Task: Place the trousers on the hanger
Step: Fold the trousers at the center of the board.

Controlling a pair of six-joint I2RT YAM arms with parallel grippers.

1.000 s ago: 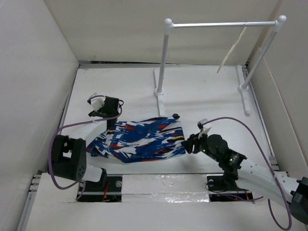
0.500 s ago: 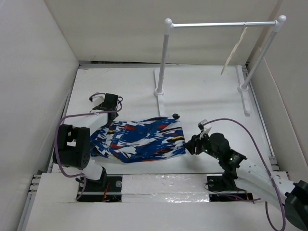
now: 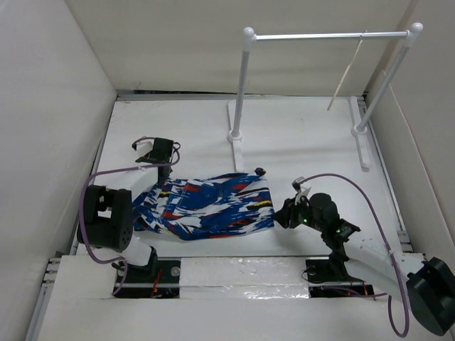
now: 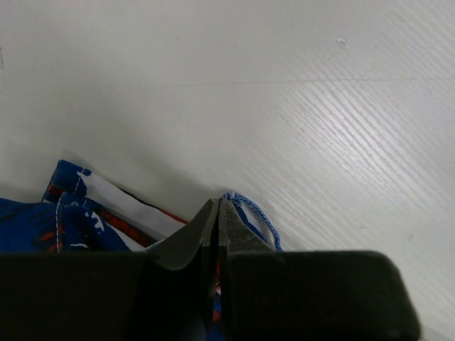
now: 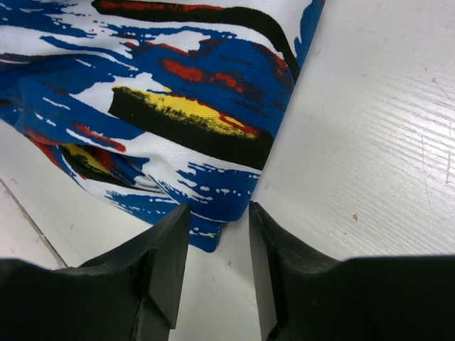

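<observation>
The trousers (image 3: 206, 206) lie folded flat on the white table, blue with white, red, black and yellow streaks. My left gripper (image 3: 162, 176) is at their far left corner, shut on the trousers' edge (image 4: 71, 213); fabric shows between the jaws (image 4: 217, 206) and a blue cord loop (image 4: 257, 219) sticks out beside them. My right gripper (image 3: 279, 213) is at the near right corner, open, and the tip of that corner (image 5: 213, 213) reaches in between the fingers (image 5: 217, 227). The hanger (image 3: 345, 74) hangs from the rail at the far right.
A white two-post rail stand (image 3: 243, 85) with a metal crossbar stands at the back, its feet on the table. White walls (image 3: 50, 106) close in the left, back and right. A taped strip (image 3: 242, 266) runs along the near edge by the arm bases.
My left gripper has gone from open to shut on the trousers' edge. The right jaws have narrowed around the near right corner. The hanger has swung slightly.
</observation>
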